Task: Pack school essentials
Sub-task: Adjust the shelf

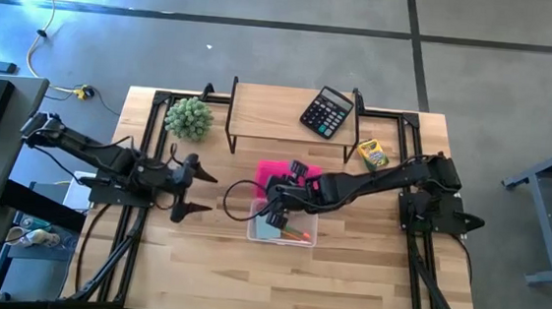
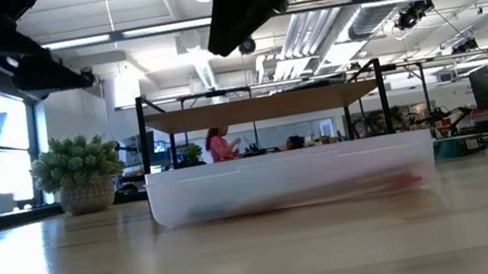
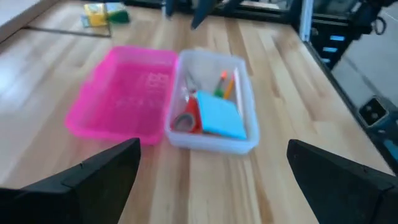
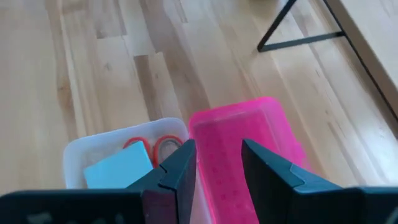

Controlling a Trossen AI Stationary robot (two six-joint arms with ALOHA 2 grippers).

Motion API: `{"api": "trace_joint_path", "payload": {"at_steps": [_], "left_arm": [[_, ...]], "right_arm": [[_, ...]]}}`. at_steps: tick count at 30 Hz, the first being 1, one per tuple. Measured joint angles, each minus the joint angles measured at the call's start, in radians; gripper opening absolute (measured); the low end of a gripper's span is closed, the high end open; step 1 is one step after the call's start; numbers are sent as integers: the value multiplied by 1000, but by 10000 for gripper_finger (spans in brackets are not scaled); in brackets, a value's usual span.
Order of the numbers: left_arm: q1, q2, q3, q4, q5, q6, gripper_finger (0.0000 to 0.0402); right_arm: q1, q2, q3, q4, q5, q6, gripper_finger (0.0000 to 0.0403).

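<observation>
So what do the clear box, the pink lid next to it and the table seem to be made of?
Clear box: likely frosted translucent plastic; its contents show dimly through the wall. Pink lid: probably translucent glossy plastic, evenly coloured with moulded edges. Table: looks like light wood planks, with grain and seams visible.

The dark two-finger left gripper [image 1: 194, 192] is held at the table's left side, its fingers spread wide. The dark right gripper [image 1: 281, 196] is stretched toward the table's middle, its fingers [image 4: 180, 168] set narrowly apart, with nothing seen between them.
</observation>
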Motion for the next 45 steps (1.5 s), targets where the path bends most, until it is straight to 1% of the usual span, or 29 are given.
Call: {"api": "trace_joint_path", "payload": {"at_steps": [2,5,10,16,23,29,32,35,45], "left_arm": [[13,-53,-35,5,-4,-1,394],[36,-121,-78,23,-10,0,394],[67,-220,-144,75,-14,8,394],[109,-312,-213,116,-26,16,394],[153,-361,-244,115,-22,26,394],[190,-375,-288,122,-18,26,394],[211,-375,-288,126,-18,27,394],[233,-375,-288,140,-18,46,394],[284,-375,-288,141,-18,56,394]], "right_arm": [[-5,-1,0,-18,8,0,122],[-13,-17,2,-72,48,1,122],[-16,-73,3,-145,140,1,122],[-21,-150,4,-219,207,11,122],[-55,-223,3,-336,286,84,122],[-101,-288,-18,-429,318,157,122],[-130,-331,-58,-454,324,198,122],[-161,-389,-127,-460,327,241,122],[-262,-637,-432,-428,327,466,122]]}}
